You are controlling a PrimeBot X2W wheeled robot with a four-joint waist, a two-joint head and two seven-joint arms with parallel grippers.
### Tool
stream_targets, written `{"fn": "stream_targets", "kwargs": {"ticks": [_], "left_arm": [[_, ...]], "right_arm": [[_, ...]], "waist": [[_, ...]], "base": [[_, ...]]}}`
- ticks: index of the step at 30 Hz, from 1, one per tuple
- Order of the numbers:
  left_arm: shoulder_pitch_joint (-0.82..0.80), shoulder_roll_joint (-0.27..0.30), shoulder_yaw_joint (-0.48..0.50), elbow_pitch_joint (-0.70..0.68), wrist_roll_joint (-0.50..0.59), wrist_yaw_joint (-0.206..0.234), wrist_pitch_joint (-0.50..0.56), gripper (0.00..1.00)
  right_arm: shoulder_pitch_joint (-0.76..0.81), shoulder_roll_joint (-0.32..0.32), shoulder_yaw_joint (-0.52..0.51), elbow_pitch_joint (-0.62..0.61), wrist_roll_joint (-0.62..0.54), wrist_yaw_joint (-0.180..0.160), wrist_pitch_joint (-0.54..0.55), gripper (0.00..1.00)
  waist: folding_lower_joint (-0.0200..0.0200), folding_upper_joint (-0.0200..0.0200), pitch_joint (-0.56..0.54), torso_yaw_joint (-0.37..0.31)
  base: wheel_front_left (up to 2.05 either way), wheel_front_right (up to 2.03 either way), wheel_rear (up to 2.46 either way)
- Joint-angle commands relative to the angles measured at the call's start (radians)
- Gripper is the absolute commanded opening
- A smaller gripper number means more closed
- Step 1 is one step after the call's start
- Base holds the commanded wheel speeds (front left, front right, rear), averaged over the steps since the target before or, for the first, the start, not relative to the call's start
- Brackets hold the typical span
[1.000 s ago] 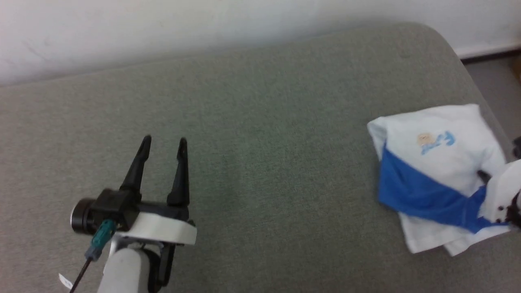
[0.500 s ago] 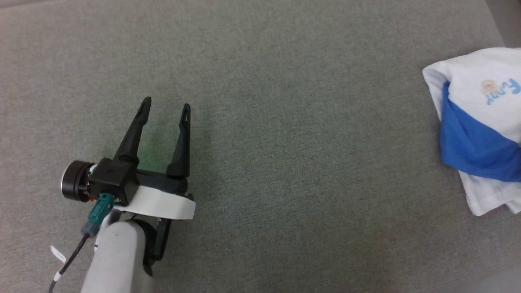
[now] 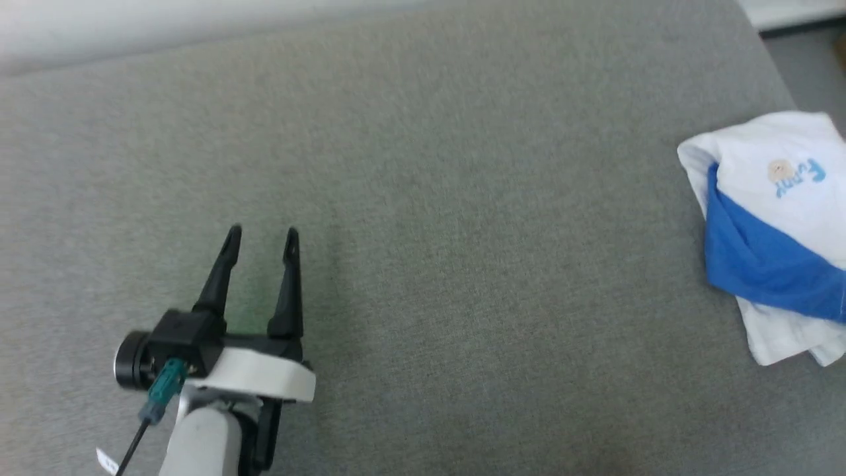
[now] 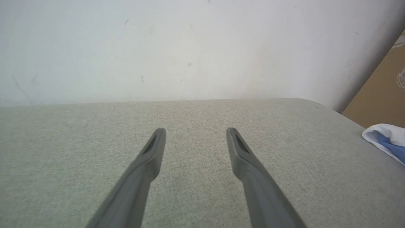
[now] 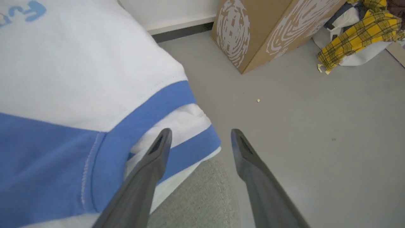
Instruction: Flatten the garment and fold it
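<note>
I see the soft folded shirt [image 3: 773,218], white with a blue sleeve band, lying at the head view's right edge, partly cut off, on the nubbly grey cushion [image 3: 462,231]. My left gripper [image 3: 263,230] and right gripper [image 5: 201,130] both stand spread and empty.

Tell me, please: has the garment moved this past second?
Yes: the garment has shifted to the right and now reaches over the right edge of the grey surface.

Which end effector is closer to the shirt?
The right end effector, open at the garment's blue-banded corner; the left end effector sits far off across the grey surface.
</note>
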Motion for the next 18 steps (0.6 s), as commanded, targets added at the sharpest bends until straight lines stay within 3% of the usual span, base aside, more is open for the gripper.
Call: {"fn": "stream_targets", "kwargs": {"ticks": [1,5,9,18], "left_arm": [[0.027,-0.005,0.01,0.007,-0.014,0.01,-0.01,1.0],[0.068,-0.013,0.017,0.016,-0.03,0.017,-0.012,1.0],[0.105,-0.019,0.026,0.019,-0.039,0.024,-0.013,1.0],[0.149,-0.022,0.059,0.019,-0.045,0.035,-0.013,1.0]], "right_arm": [[0.04,0.01,-0.018,-0.083,-0.024,-0.001,-0.008,1.0],[0.177,0.076,-0.085,-0.299,-0.081,-0.001,-0.008,1.0],[0.308,0.19,-0.128,-0.496,-0.128,-0.001,-0.008,1.0],[0.439,0.39,-0.107,-0.856,-0.188,-0.001,0.039,1.0]], "waist": [[0.0001,0.0,-0.123,0.051],[0.0001,0.0,-0.187,0.086],[0.0001,0.0,-0.236,0.126],[0.0001,0.0,-0.283,0.201]], "base": [[0.0,0.0,0.0],[0.0,0.0,0.0],[0.0,0.0,0.0],[0.0,0.0,0.0]]}}
